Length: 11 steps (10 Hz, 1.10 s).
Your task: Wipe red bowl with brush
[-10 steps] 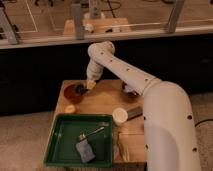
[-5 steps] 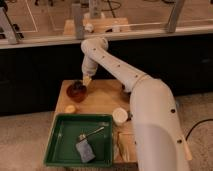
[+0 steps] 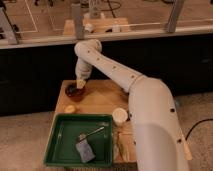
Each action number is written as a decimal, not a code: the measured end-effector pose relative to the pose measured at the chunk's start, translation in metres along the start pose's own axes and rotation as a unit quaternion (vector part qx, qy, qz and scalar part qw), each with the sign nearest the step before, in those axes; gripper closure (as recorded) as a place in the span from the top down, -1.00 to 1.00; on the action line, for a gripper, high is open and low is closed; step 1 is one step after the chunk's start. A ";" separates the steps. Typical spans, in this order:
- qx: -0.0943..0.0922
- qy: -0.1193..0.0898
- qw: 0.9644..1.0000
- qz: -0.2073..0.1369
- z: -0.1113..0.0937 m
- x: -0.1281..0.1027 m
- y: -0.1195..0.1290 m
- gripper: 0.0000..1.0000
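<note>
Step in hand: wiping. Arm (image 3: 120, 75) reaches across the wooden table (image 3: 102, 97) and bends down at the far left corner, where the gripper (image 3: 80, 83) hangs directly over the red bowl (image 3: 75, 92). The brush (image 3: 80, 83), pale cream, sits at the gripper tip, so the tool appears closed on it w/ little or no gap showing; brush end is at the bowl's rim or just inside, exact contact can't be told. Bowl sits at the table's back-left corner, near a yellow lump (image 3: 70, 108) and well apart from the white cup (image 3: 119, 116) and the green tray (image 3: 60, 145), which holds a thin metal utensil (image 3: 92, 133) and a grey-blue sponge (image 3: 85, 151). Next move, as judged: sweep brush around the bowl's inside w/ light downward pressure, keeping the bowl from sliding off the nearby edge. Vs. 0.5 s ago: elbow has swung, and gripper has shifted sideways at the bowl, at about the same height; bowl, cup, tray unchanged.
</note>
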 end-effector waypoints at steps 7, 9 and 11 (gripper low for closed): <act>-0.006 0.008 1.000 -0.015 -0.002 0.016 0.021 -1.00; -0.001 0.013 1.000 -0.003 -0.009 0.028 0.013 -1.00; 0.003 0.018 1.000 0.011 -0.014 0.041 0.005 -1.00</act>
